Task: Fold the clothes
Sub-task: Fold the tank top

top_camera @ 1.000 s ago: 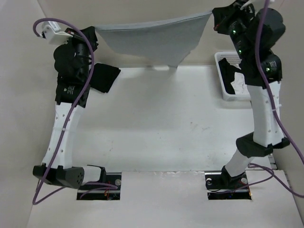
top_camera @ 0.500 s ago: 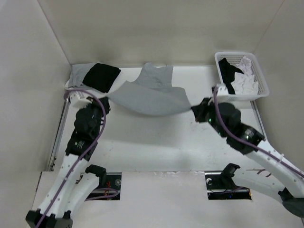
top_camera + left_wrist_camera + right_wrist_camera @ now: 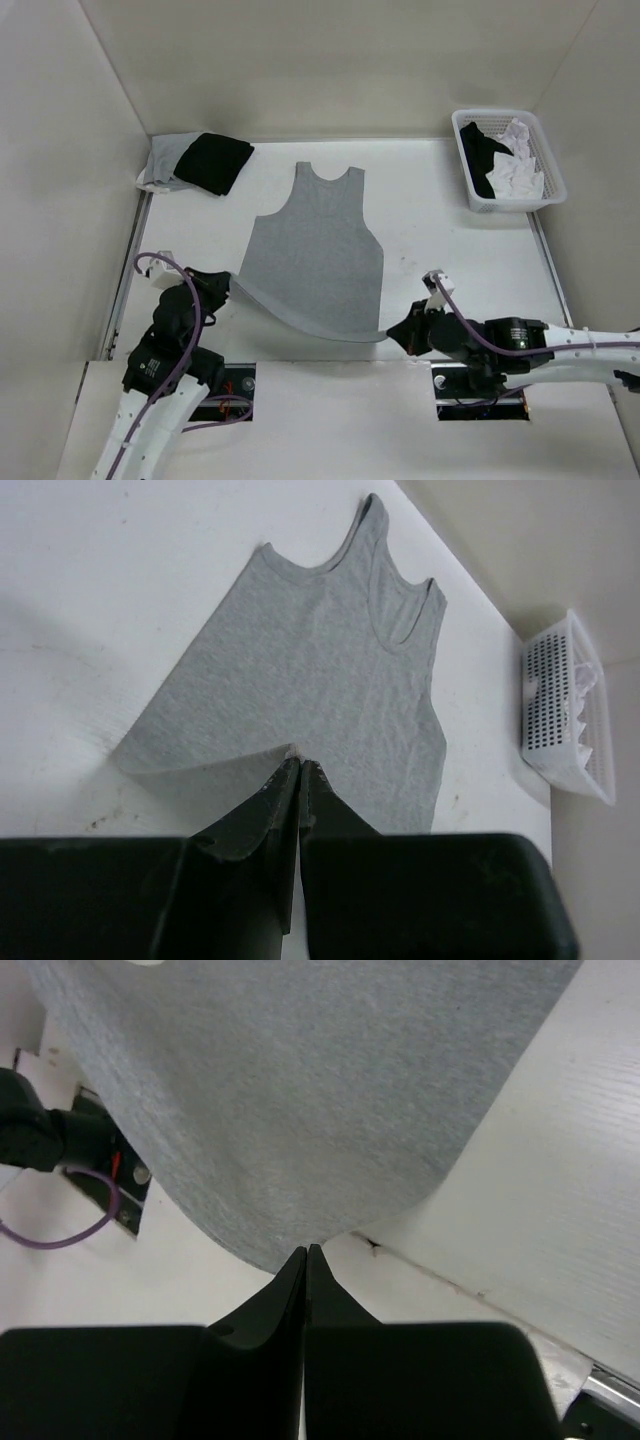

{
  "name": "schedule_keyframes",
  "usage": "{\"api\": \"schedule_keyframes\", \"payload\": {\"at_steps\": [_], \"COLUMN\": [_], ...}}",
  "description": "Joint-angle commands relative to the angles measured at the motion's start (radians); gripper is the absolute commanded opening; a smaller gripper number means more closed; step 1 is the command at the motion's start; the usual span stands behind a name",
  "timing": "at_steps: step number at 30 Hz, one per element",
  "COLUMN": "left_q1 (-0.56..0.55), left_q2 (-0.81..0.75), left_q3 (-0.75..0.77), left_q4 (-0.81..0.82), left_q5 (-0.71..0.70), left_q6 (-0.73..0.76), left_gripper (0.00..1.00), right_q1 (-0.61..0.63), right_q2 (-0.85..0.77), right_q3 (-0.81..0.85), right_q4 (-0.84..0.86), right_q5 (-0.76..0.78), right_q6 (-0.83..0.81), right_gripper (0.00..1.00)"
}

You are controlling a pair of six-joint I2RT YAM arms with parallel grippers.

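Left end effector (image 3: 228, 283), right end effector (image 3: 392, 335) pinch hem of top (image 3: 318, 240).

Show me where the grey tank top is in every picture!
Top view: the grey tank top is spread out in the middle, with its neck toward the far wall.
Left wrist view: the grey tank top fills the centre, neck at the top.
Right wrist view: only the fabric of the grey tank top shows, filling the upper part.
Shared landmark: the white basket, on the right in the top view and at the right edge in the left wrist view.
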Motion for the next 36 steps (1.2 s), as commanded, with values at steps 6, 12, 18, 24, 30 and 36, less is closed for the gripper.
{"api": "schedule_keyframes", "payload": {"at_steps": [6, 12, 18, 24, 30, 36], "left_q1": [0.015, 0.088, 0.127, 0.157, 0.183, 0.151], "left_q2": [0.390, 0.968, 1.464, 1.794, 1.728, 1.340], "left_q3": [-0.004, 0.205, 0.654, 1.001, 0.900, 0.282], "left_q4": [0.446, 0.852, 0.908, 0.830, 0.874, 1.072], "left_q5": [-0.047, -0.059, -0.050, -0.014, 0.054, 0.010], "left_q6": [0.002, 0.014, 0.062, 0.074, 0.080, 0.013], "left_gripper": [0.01, 0.02, 0.02, 0.21, 0.37, 0.34], "right_q1": [-0.477, -0.967, -1.165, -1.254, -1.254, -1.161], "right_q2": [0.194, 0.527, 0.936, 1.343, 1.437, 1.132], "right_q3": [0.077, 0.196, 0.538, 0.947, 0.991, 0.525], "right_q4": [0.319, 0.642, 0.700, 0.644, 0.619, 0.824], "right_q5": [-0.167, -0.490, -0.614, -0.648, -0.628, -0.573], "right_q6": [-0.270, -0.410, -0.450, -0.432, -0.407, -0.372], "right_gripper": [0.00, 0.00, 0.00, 0.10, 0.40, 0.25]}}
